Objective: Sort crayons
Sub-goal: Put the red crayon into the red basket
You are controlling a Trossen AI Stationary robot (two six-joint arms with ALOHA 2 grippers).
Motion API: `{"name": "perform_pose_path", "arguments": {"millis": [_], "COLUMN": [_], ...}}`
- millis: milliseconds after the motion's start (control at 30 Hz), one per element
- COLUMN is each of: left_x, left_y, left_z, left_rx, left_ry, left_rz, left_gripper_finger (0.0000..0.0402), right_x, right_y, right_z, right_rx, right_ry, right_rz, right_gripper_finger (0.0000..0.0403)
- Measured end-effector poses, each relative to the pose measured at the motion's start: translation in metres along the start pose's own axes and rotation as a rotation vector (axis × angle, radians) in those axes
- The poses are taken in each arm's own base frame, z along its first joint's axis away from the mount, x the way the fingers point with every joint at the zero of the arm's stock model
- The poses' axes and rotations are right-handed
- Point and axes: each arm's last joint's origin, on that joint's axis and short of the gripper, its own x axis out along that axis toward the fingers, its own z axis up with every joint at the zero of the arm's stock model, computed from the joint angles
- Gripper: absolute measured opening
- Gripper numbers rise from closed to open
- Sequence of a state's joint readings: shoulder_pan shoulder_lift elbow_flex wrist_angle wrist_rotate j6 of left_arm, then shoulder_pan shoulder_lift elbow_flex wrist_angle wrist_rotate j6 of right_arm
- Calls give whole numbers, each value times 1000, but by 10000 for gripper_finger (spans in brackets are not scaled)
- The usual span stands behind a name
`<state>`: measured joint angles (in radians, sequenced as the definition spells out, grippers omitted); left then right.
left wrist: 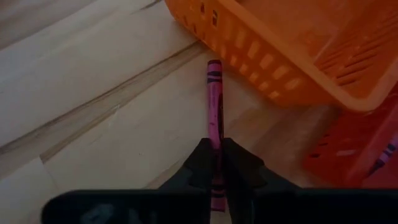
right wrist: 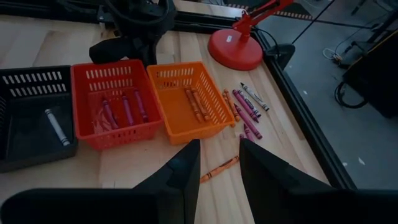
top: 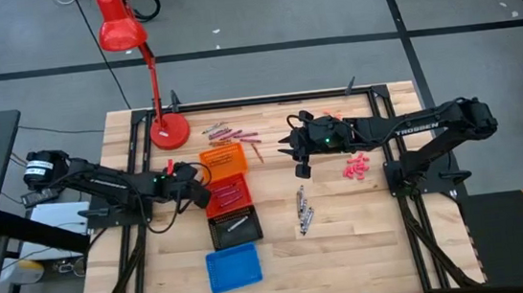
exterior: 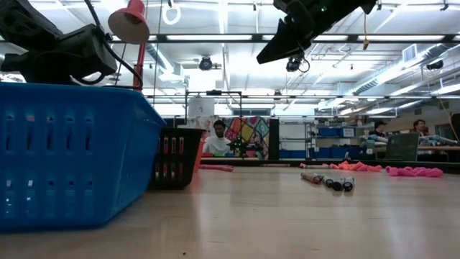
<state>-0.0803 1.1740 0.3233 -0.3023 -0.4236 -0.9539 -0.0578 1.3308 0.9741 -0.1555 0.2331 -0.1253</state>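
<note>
My left gripper [left wrist: 216,163] is shut on a maroon-red crayon [left wrist: 214,99], beside the orange tray [left wrist: 298,56] and the red tray [left wrist: 354,149]; in the high view it [top: 195,178] is at their left. My right gripper [right wrist: 217,167] is open and empty above the table, right of the trays [top: 287,146]. An orange crayon [right wrist: 219,168] lies on the table ahead of its fingers. Maroon-red crayons lie in the red tray [right wrist: 115,102], orange ones in the orange tray [right wrist: 186,99], a grey-white one [right wrist: 56,127] in the black tray [right wrist: 31,121]. My left gripper pinches the maroon-red crayon between its two fingers at the crayon's rear part [left wrist: 216,152]. The crayon lies along the fingers and sticks out ahead of them, its free tip [left wrist: 214,65] pointing at the orange tray's corner. The fingers come from the table's left.
A blue tray [top: 232,267] stands nearest the front edge. Loose crayons [top: 231,130] lie by the red lamp's base [top: 169,129]. Dark crayons [top: 302,210] lie mid-table and knobbly pink pieces [top: 355,164] to the right. People sit in the room behind.
</note>
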Motion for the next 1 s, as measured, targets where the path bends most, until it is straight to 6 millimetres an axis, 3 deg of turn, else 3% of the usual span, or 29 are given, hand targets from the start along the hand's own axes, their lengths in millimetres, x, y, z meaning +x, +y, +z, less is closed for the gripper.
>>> {"name": "perform_pose_path", "arguments": {"millis": [600, 1000], "left_x": [-13, -34], "left_y": [-16, -21], "left_z": [17, 28], "left_rx": [49, 120], "left_ry": [37, 206], "left_rz": [-44, 10], "left_gripper_finger": [38, 39], "right_x": [0, 0], "right_y": [0, 0], "right_z": [0, 0], "right_rx": [-1, -1], "right_ry": [3, 5], "right_rz": [0, 1], "right_gripper_finger": [116, 116]}}
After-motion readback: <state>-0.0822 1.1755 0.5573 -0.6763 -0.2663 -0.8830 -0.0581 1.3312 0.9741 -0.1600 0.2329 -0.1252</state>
